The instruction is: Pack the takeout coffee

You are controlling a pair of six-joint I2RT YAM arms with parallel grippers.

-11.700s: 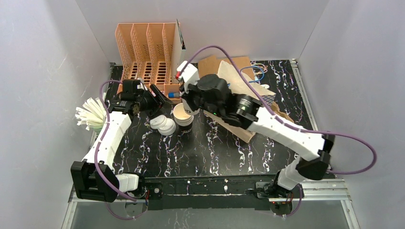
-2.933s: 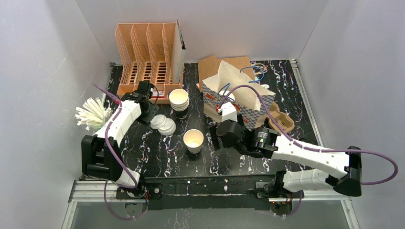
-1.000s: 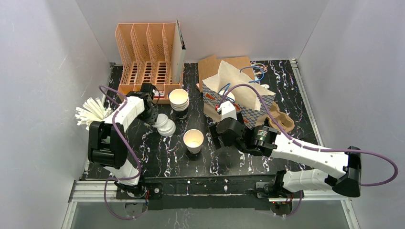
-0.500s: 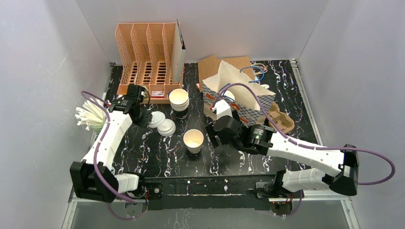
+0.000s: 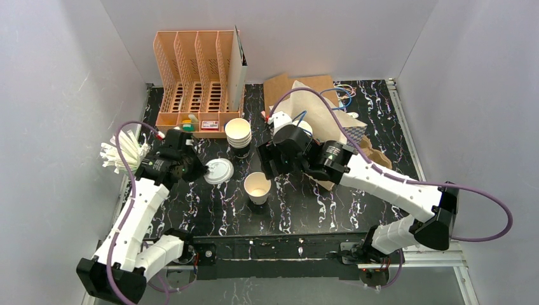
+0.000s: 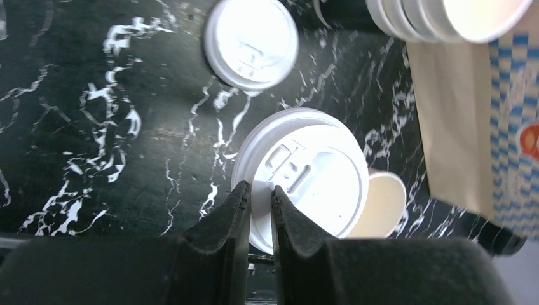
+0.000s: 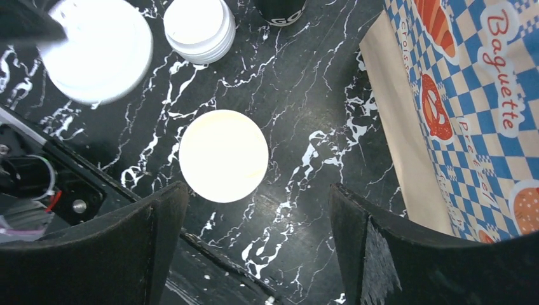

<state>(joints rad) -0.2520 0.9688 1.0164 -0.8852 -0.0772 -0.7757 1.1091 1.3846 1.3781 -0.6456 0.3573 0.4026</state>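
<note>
An open white paper cup [image 5: 257, 186] [image 7: 222, 155] stands alone on the black marbled table. My left gripper [image 5: 202, 170] [image 6: 259, 197] is shut on the rim of a white plastic lid [image 5: 220, 171] [image 6: 305, 175], held above the table just left of that cup. More lids [image 6: 251, 41] [image 7: 197, 22] lie on the table behind it. A stack of white cups [image 5: 238, 132] stands further back. My right gripper [image 5: 269, 162] [image 7: 257, 190] hangs open and empty beside the open cup's right rim. The brown pulp tray [image 5: 379, 159] peeks out behind the right arm.
A checked paper bakery bag [image 5: 321, 124] [image 7: 470, 95] lies right of the cups. An orange slotted organiser [image 5: 197, 70] fills the back left. A bunch of white straws [image 5: 121, 152] sits at the left edge. Coloured cables [image 5: 343, 92] lie at the back right.
The left gripper has come away from the lid pile toward the near side with one lid in its jaws. The right gripper has swung back and left, close to the open cup.
</note>
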